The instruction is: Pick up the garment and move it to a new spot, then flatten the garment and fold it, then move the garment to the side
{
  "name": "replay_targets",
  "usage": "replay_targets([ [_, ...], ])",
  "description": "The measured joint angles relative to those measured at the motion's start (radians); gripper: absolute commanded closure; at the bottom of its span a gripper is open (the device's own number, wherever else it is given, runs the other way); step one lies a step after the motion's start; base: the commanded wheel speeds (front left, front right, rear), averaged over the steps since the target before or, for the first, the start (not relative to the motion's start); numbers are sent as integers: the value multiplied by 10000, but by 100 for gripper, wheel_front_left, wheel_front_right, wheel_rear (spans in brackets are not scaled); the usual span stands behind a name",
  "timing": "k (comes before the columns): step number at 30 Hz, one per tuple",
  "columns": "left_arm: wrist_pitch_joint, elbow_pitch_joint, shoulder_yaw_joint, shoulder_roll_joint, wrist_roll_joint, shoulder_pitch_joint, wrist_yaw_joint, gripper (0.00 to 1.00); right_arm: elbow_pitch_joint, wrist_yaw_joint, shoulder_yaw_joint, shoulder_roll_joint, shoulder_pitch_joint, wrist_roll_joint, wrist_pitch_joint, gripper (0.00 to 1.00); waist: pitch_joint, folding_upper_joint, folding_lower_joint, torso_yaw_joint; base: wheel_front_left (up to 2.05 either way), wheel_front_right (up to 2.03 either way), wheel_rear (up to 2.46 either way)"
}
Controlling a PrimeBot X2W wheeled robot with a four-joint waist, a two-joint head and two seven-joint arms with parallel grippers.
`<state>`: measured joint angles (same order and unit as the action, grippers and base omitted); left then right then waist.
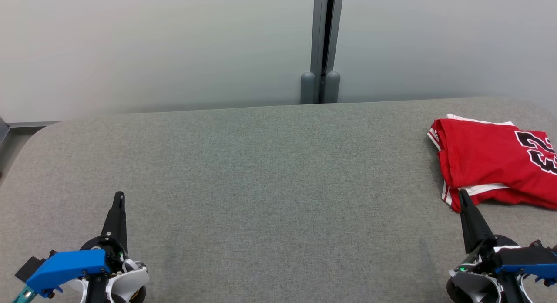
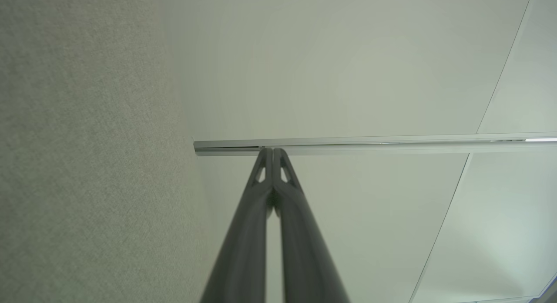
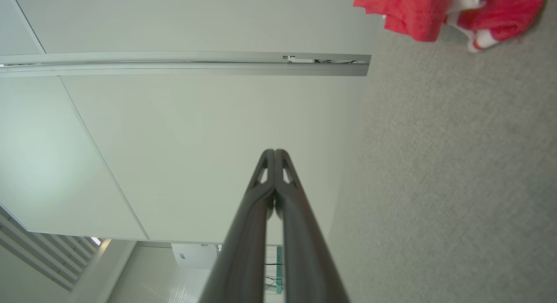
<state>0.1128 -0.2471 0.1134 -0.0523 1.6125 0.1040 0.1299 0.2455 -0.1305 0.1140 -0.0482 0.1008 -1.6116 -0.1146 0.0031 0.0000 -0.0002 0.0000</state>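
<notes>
- A grey fabric-covered table [image 1: 261, 163] has rounded far corners.
- Pale wall panels [image 1: 152, 42] stand behind its far edge.
- A grey vertical post [image 1: 323, 33] divides them, with two rounded caps [image 1: 308, 87] at its foot.

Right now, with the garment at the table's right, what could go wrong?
The right gripper is shut near the hem of the red garment; advancing shut may shove cloth, not grasp it. The garment runs past the head view's right edge, hiding its far side.
</notes>
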Motion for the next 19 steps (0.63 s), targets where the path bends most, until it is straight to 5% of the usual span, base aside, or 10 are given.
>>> replay_targets([
  [19, 2, 0, 6, 2, 0, 0, 0, 100, 0, 0, 0, 0, 1, 0, 0, 100, 0, 0, 1, 0, 0, 0, 0],
])
